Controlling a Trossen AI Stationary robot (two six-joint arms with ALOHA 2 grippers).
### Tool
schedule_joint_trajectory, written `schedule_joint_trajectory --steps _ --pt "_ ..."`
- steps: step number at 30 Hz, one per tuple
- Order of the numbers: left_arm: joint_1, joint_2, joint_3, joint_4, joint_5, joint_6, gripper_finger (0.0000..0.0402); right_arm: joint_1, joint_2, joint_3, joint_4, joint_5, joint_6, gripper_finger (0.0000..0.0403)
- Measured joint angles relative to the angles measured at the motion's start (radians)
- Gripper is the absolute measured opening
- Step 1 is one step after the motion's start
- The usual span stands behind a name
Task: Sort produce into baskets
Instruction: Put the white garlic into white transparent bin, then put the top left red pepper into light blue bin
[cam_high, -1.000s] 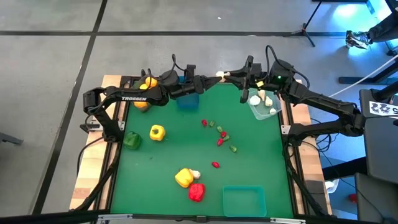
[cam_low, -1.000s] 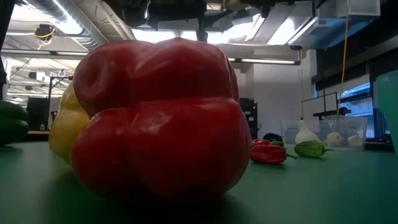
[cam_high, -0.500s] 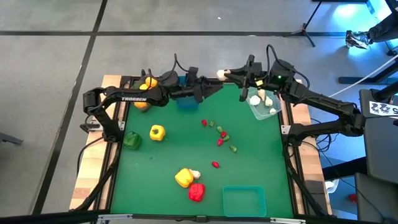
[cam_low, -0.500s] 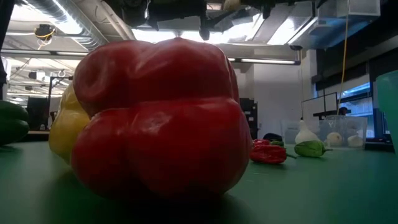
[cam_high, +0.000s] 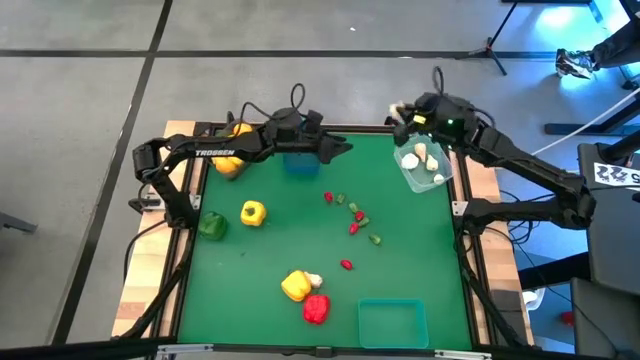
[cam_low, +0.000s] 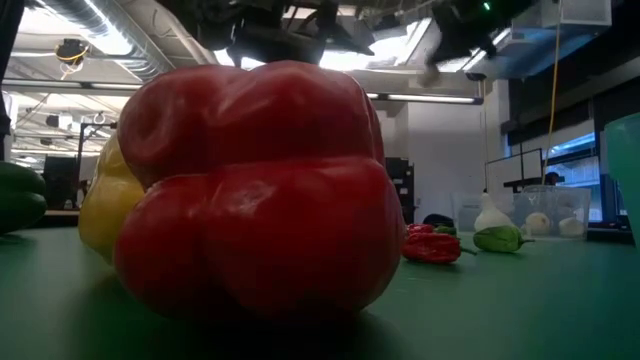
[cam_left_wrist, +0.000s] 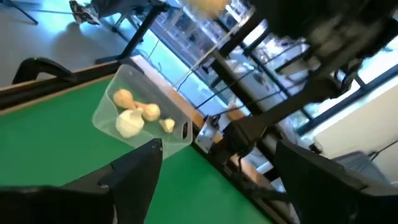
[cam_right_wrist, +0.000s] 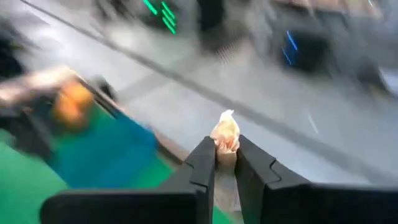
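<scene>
Right gripper jaws clenched on garlic piece, blurred; left gripper jaws released, empty.

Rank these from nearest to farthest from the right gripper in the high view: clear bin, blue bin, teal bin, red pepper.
From the right gripper, at the table's far right corner and shut on a garlic piece:
1. clear bin, just beside it on the right edge.
2. blue bin, far edge, toward the left.
3. teal bin and red pepper, both at the near edge; too close to call.

green table — produce, baskets
</scene>
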Motion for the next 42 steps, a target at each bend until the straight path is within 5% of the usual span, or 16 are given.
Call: schedule_joint_trajectory --steps 7,18,28,32,35,42 --pt "0.037 0.0 0.0 0.006 0.023 -0.053 0.0306 -0.072 -0.006 -0.035 -0.496 0.047 0.295 0.004" --pt "0.043 0.0 0.0 0.003 0.135 -0.066 0.0308 -0.069 -0.006 -0.227 -0.534 0.012 0.446 0.0049" --pt "0.032 -0.001 0.0 -0.139 0.469 0.138 0.0308 -0.083 -0.004 -0.254 -0.554 0.044 0.445 0.0206" --pt "-0.009 -0.001 0.0 -0.277 0.509 0.276 0.0307 -0.083 -0.004 -0.254 -0.553 0.042 0.445 0.0238" --pt "-0.053 -0.001 0.0 -0.385 0.483 0.415 0.0305 -0.083 -0.004 -0.254 -0.552 0.014 0.445 0.0242" --pt "-0.146 -0.001 -0.005 -0.563 0.044 0.759 0.0304 -0.082 -0.004 -0.254 -0.549 0.002 0.444 0.0243"
